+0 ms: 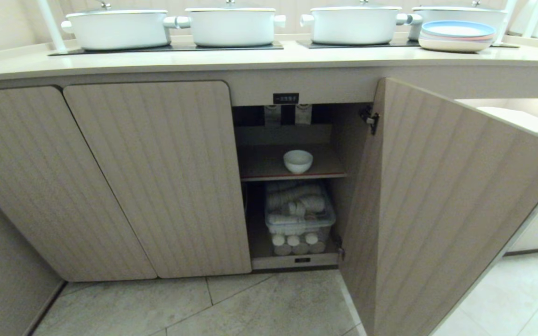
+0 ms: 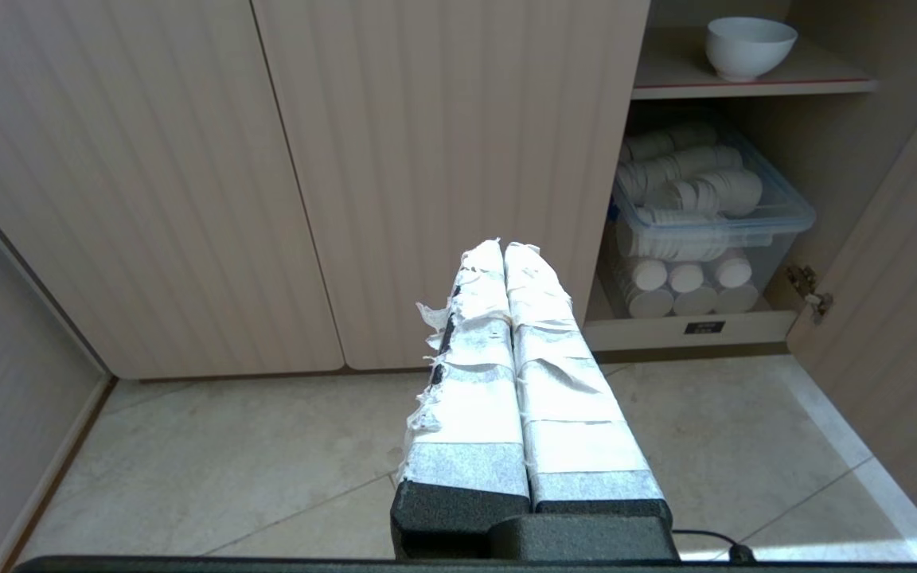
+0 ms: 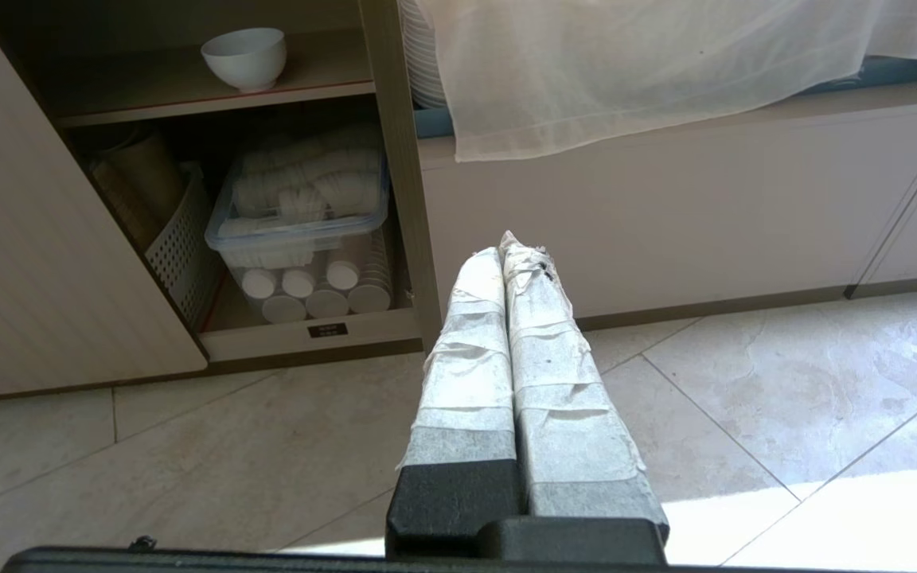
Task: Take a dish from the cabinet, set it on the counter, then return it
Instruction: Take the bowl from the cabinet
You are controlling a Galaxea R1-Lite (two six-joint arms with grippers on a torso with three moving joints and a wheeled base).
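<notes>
Dish: small white bowl (image 1: 298, 161), upright on its foot, alone on the red-edged upper shelf (image 1: 269, 165) of the open cabinet (image 1: 147, 177)
Door: the right door (image 1: 442, 210) is swung wide, leaving the bay open from the front; the two doors to the left are closed
Below the shelf: clear bin (image 1: 299, 214) of white cups, apart from the bowl
Counter: cream top (image 1: 250, 59) straight above the bay, carrying white pots (image 1: 118, 29) on black cooktop panels and stacked plates (image 1: 456, 35) at the right end; the front strip over the bay is bare
Left gripper (image 2: 504, 248): taped fingers pressed together, holding nothing, well above the floor in front of the closed doors
Right gripper (image 3: 504, 244): taped fingers pressed together, empty, well above the floor, back from the cabinet
Key relation: the bowl lies ahead of both grippers, to the right of the left one and to the left of the right one; neither looks clearly nearer
Long axis: none, the bowl is round, so any rim approach serves
Stage: judged the start, bowl not yet lifted
Next move needs: fingers spread, arm brought to shelf height, entry clear of the door
</notes>
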